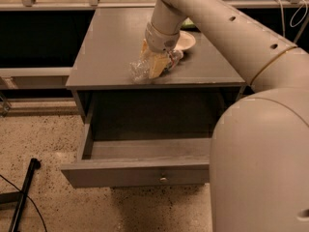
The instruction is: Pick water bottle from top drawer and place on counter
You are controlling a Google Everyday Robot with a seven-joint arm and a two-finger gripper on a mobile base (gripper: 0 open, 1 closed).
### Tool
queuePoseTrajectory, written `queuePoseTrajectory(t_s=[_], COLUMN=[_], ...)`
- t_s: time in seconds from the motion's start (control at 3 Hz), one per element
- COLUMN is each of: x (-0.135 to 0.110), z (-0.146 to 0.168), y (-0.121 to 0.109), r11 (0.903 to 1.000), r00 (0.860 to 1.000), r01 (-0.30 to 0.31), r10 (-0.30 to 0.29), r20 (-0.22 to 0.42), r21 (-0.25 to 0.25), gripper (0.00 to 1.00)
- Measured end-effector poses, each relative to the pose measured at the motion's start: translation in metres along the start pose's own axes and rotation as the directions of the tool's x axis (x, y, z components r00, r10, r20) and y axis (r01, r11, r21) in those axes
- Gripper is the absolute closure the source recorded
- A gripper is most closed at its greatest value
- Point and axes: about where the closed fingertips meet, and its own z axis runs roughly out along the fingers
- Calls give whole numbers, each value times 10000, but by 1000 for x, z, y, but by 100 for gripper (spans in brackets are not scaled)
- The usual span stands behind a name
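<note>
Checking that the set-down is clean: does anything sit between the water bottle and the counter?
Nothing visible does. The water bottle lies on the counter near its front edge, the gripper over its middle; the bowl sits behind it.

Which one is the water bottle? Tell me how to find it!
Look at the grey counter above the open drawer. Near its front edge, the gripper is right over the bottle. It is clear and crinkly, unlike the round pale bowl behind.
</note>
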Motion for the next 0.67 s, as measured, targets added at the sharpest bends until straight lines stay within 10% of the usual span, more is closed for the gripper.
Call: queuePoseTrajectory(t_s=[0.67], x=[0], z=[0], y=[0], r11=[10000], r00=[10000], r01=[0], r10=[0], r20=[0], r21=[0], gripper=[0])
